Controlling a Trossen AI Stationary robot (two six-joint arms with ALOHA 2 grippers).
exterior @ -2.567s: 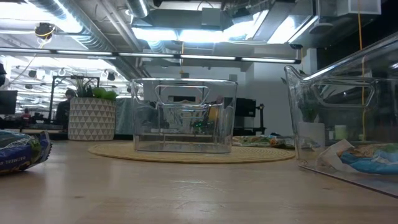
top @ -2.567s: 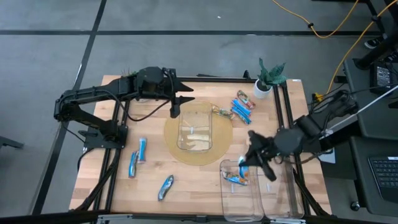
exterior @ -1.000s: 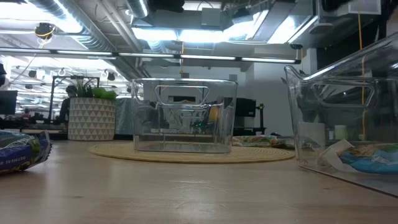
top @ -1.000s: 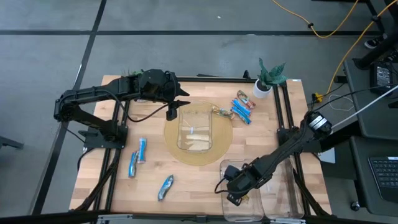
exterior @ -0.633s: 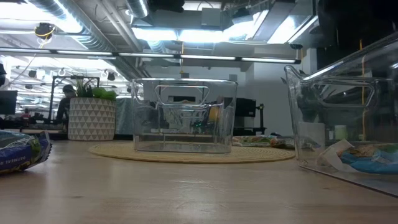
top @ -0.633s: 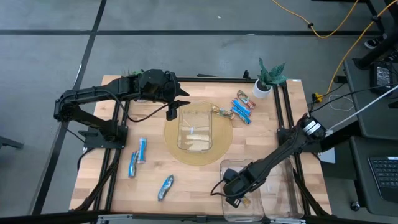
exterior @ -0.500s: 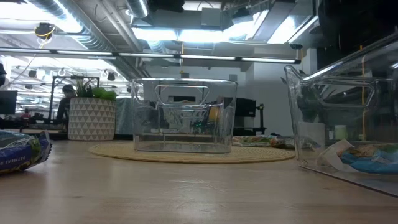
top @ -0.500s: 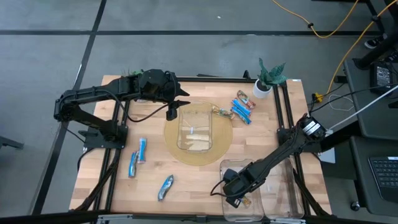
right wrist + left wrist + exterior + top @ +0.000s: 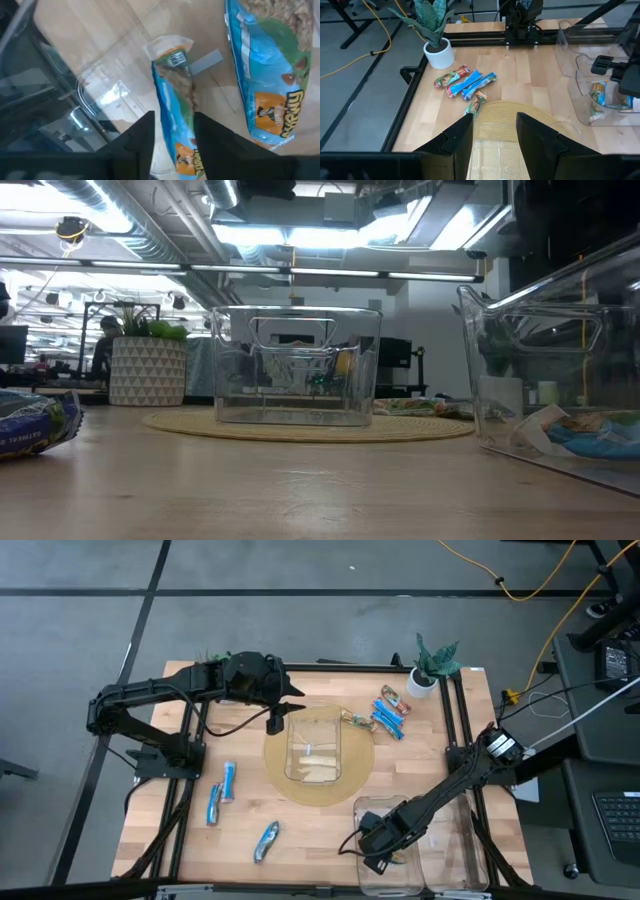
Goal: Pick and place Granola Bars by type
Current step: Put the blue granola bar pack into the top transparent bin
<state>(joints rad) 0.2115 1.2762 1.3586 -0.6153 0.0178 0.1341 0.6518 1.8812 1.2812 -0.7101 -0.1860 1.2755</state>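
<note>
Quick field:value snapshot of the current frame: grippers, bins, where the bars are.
right gripper: down inside the front bin, fingers open, straddling a blue bar
left gripper: open, hovering at the centre bin's rim, waiting
bars in front bin: two blue visible in the right wrist view
bars near the plant: cluster of four
bars on table's left: three blue
centre bin: sits on round mat
</note>
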